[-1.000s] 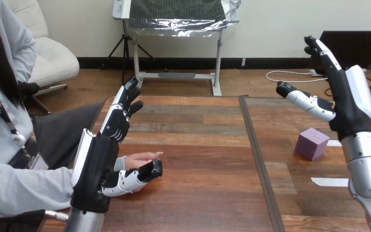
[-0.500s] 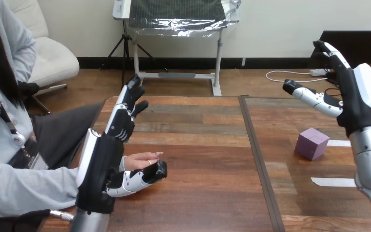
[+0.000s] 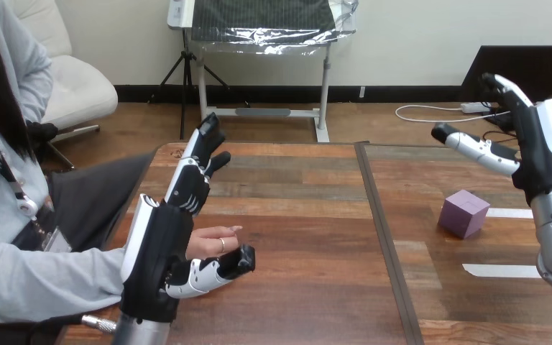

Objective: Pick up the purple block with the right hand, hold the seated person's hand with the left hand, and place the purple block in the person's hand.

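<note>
Shifting: my right hand (image 3: 546,154) drifts outward, clear of the small purple cube-shaped block (image 3: 464,213), fingers spread wide, empty.
Block: untouched on the wooden table (image 3: 309,237), right half.
Left hand (image 3: 154,251): edges right beside the person's hand (image 3: 212,241), fingers straight, no clasp.
Meaning: I judge both grasps still lie ahead.

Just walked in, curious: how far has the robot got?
Nothing finished yet. The purple block lies untouched on the table, the open right hand raised apart from it. The open left hand is beside the person's hand, not curled round it. Picking up, holding and placing remain.
</note>
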Available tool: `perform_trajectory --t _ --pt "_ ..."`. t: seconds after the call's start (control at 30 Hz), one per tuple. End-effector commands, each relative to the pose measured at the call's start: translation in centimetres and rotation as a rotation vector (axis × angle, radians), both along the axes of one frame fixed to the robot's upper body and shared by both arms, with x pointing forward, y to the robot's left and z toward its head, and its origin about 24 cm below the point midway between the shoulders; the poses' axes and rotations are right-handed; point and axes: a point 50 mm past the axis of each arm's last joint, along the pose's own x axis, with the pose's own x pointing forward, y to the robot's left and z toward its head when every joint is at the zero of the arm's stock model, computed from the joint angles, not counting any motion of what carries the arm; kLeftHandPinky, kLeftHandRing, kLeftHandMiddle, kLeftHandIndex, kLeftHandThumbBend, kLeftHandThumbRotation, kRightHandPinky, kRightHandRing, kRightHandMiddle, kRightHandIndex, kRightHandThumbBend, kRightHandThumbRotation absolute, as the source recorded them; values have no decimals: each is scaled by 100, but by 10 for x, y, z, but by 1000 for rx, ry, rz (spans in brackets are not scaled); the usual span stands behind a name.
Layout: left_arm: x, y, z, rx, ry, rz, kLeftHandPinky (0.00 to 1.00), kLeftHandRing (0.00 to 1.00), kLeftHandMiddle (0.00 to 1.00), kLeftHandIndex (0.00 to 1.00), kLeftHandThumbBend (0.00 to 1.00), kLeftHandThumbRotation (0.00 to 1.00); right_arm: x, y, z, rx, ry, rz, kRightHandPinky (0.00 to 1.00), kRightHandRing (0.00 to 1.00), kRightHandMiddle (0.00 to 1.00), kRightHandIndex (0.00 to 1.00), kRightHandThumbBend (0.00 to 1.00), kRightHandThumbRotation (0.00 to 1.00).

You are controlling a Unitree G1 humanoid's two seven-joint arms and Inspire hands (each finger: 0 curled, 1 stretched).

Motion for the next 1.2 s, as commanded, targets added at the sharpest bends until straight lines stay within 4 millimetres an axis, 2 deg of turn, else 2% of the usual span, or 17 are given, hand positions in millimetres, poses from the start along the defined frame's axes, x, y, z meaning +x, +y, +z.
perform_trajectory --t 0.0,0.47,1.17 --pt "6 -3 15 -17 -82 -7 91 97 99 96 100 69 17 0 28 -29 -52 -8 75 88 85 87 100 69" --pt "4 -1 15 -9 -70 -20 91 97 100 97 100 69 16 -1 15 -44 30 -51 73 86 85 87 100 66" --pt "-2 1 15 8 -75 -28 92 98 100 97 100 66 14 0 -6 -83 181 -89 71 85 87 88 100 67"
